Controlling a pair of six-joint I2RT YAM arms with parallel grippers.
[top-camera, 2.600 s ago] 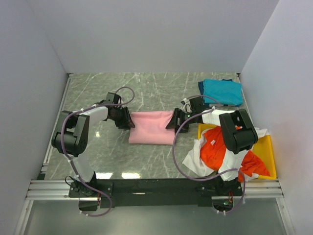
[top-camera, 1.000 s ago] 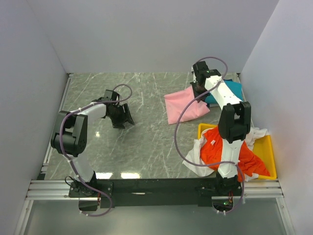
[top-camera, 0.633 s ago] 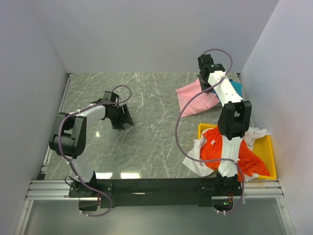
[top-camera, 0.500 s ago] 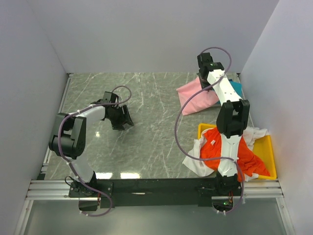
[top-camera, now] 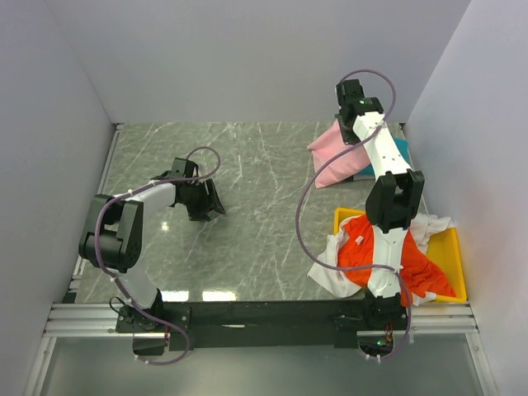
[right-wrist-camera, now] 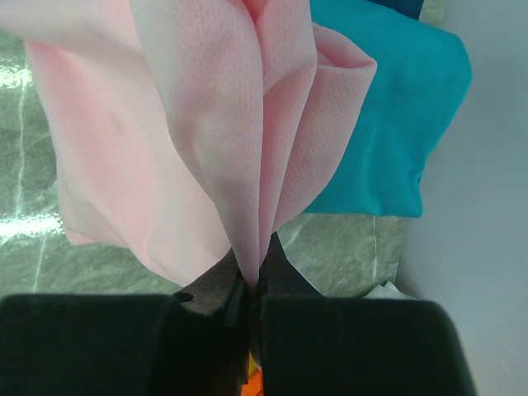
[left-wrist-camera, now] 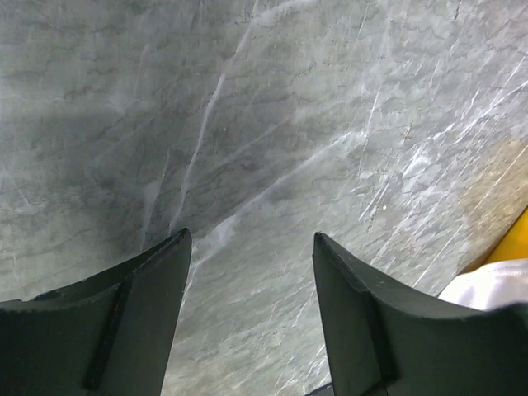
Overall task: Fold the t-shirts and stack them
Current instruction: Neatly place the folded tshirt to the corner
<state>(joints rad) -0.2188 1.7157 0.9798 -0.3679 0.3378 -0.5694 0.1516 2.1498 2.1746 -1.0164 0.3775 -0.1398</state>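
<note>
Right claw [right-wrist-camera: 252, 276]: shut on pink t-shirt [right-wrist-camera: 181, 124], bunched.
Teal t-shirt [right-wrist-camera: 388, 115]: beyond claw, rightward.
Left claw [left-wrist-camera: 252, 256]: wide, empty.
Advice: lower over teal, release flat.

I'm looking at a grey-green marbled table [top-camera: 264, 206]. A folded teal shirt [right-wrist-camera: 388, 124] lies flat at its far right corner. A yellow tray [top-camera: 452, 247] sits at the near right, and a white shirt [top-camera: 330, 268] spills over the tray's left rim onto the tabletop.
</note>
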